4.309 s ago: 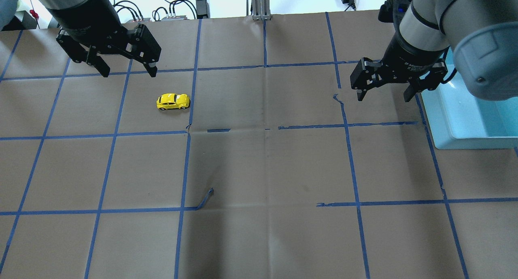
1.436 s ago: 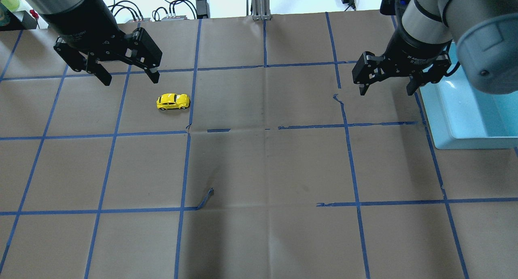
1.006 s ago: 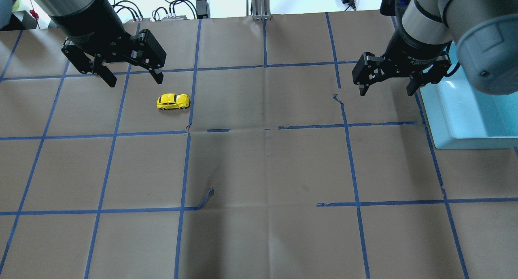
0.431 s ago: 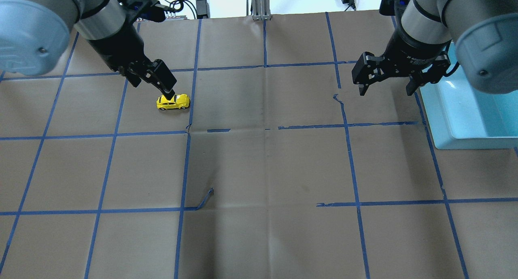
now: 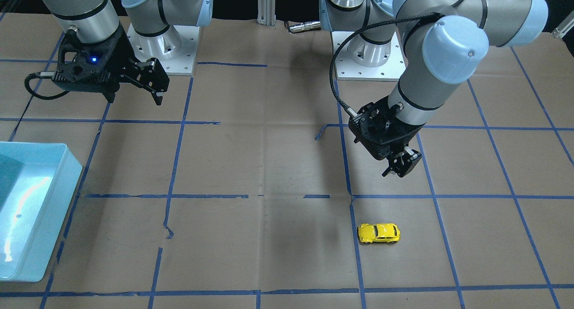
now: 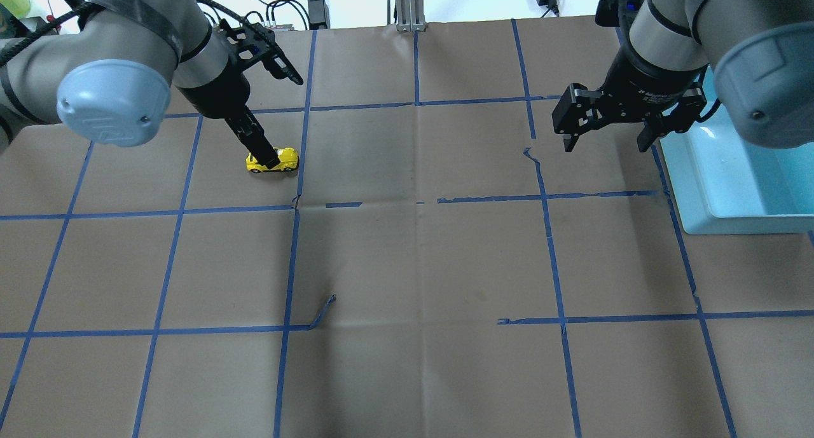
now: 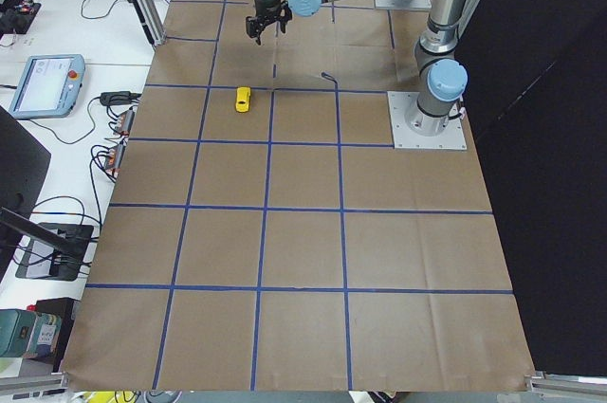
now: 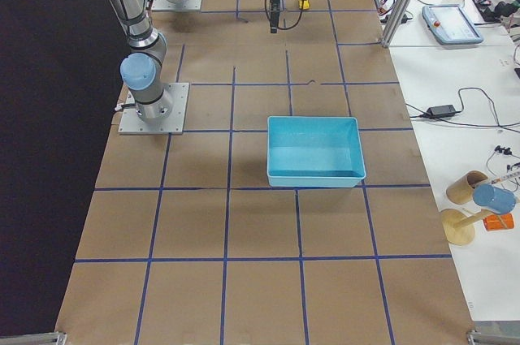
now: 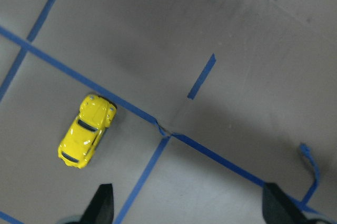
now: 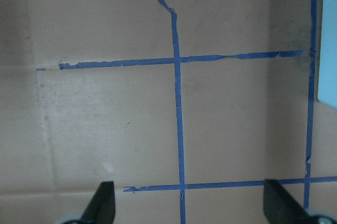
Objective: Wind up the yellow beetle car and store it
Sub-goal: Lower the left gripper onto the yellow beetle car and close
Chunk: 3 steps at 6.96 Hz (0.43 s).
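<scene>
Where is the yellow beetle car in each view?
Front-facing: yellow beetle car lower right of centre.
Overhead: upper left.
Exterior left: upper left.
Exterior right: top edge.
Left wrist: lower left.
Right wrist: not in view.
Shared landmark: blue tape line beside it.

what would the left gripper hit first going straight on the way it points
The left gripper would likely meet the brown paper-covered table by a blue tape line; the small yellow beetle car lies off to one side, depth unclear.

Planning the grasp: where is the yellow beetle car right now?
The yellow beetle car sits on the table on the robot's left side, in the front-facing view's right half, just beside a blue tape line, untouched below the open left gripper.
</scene>
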Each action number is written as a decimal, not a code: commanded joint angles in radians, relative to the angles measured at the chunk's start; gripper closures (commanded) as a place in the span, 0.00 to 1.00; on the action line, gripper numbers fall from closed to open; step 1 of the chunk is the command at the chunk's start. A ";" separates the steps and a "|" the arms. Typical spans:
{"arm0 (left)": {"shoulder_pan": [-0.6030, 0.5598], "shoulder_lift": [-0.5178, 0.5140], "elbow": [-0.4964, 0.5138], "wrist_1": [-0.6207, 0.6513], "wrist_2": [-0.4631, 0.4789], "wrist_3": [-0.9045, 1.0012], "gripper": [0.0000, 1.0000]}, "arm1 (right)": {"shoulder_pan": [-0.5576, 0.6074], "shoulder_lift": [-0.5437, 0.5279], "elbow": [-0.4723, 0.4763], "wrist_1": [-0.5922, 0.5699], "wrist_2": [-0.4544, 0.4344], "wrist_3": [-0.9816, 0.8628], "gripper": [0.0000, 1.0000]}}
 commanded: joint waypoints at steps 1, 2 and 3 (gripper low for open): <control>0.023 -0.095 0.001 0.102 0.011 0.364 0.01 | 0.000 0.000 0.005 -0.002 0.000 0.001 0.00; 0.031 -0.130 -0.002 0.154 0.071 0.499 0.01 | 0.000 -0.001 -0.001 -0.001 -0.001 0.000 0.00; 0.035 -0.180 0.006 0.205 0.073 0.596 0.01 | 0.000 -0.003 -0.001 0.007 -0.001 0.000 0.00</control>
